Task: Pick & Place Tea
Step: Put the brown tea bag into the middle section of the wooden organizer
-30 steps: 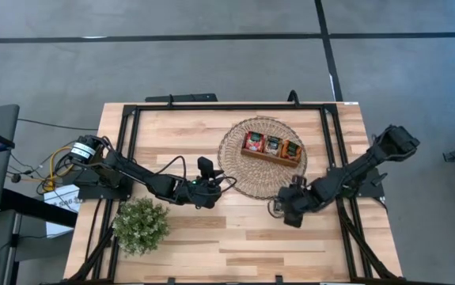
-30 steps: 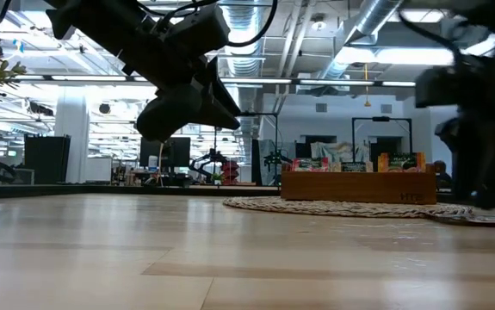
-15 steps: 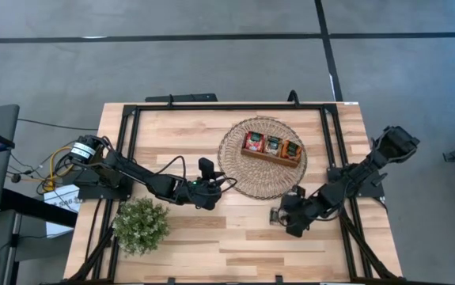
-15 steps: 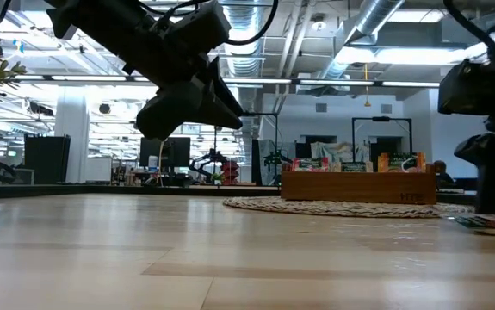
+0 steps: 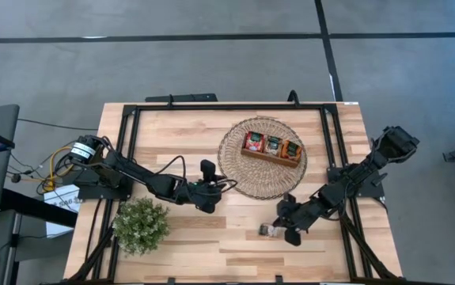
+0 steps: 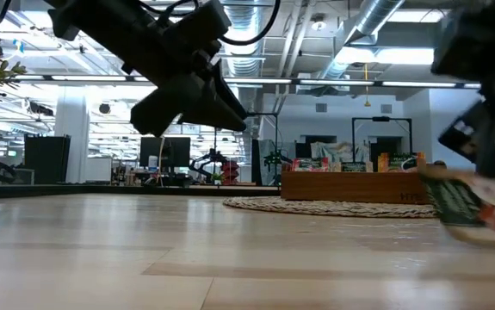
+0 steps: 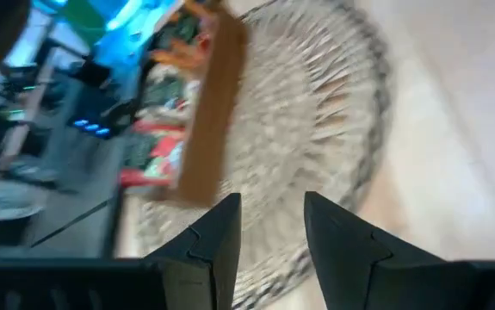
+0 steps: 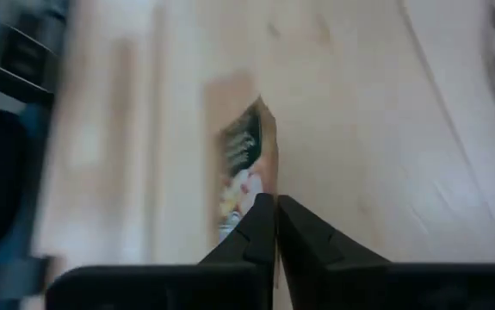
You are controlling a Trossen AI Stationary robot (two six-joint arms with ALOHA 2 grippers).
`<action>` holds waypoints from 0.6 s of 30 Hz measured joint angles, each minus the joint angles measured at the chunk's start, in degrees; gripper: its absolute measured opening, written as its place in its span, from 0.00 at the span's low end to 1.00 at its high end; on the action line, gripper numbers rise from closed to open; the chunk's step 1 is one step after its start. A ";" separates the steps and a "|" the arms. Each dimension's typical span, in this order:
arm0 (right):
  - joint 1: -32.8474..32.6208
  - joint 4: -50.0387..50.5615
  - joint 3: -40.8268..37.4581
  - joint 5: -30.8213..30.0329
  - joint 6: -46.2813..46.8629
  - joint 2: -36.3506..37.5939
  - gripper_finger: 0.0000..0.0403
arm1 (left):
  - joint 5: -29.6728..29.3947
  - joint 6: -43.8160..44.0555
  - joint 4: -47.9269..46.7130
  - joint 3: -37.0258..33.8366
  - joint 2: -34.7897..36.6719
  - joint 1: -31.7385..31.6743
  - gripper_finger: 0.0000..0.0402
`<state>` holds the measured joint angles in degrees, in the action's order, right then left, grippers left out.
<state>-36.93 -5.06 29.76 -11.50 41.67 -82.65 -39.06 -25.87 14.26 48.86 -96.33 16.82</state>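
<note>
Right gripper (image 5: 278, 229) seen low over bare wood, in table's front half, well clear of woven mat (image 5: 239, 178); fingers (image 8: 260, 226) pressed together, pinching edge of tea sachet (image 5: 267, 230). Sachet held tilted just above tabletop. More sachets stood in wooden tray (image 5: 272, 156) on mat. Left gripper (image 5: 208, 168) held beside mat, fingers parted, nothing between them.

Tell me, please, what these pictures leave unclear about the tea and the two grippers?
- Tea sachet at the right gripper: printing blurred in the right wrist and low views, tiny from above.
- Sachets in the wooden tray: count too small in the high view, smeared in the left wrist view.
- Left gripper: open; nothing shows between its fingers.
</note>
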 joint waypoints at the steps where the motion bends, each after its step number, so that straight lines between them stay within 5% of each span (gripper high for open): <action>1: 0.00 -1.91 0.00 -0.02 -1.12 0.00 0.01 | 1.96 0.95 0.15 0.00 0.00 0.00 0.30; 7: 0.26 -8.46 0.02 -5.69 -5.68 0.02 0.00 | 27.25 10.22 9.03 0.00 -2.48 -0.29 0.30; 18: -1.47 -8.70 0.02 -18.53 -7.11 0.02 0.00 | 32.52 17.75 31.34 -0.02 -16.87 -1.09 0.38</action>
<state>-38.40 -13.76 29.78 -30.03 34.56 -82.63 -6.54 -8.12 45.60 48.84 -113.20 15.73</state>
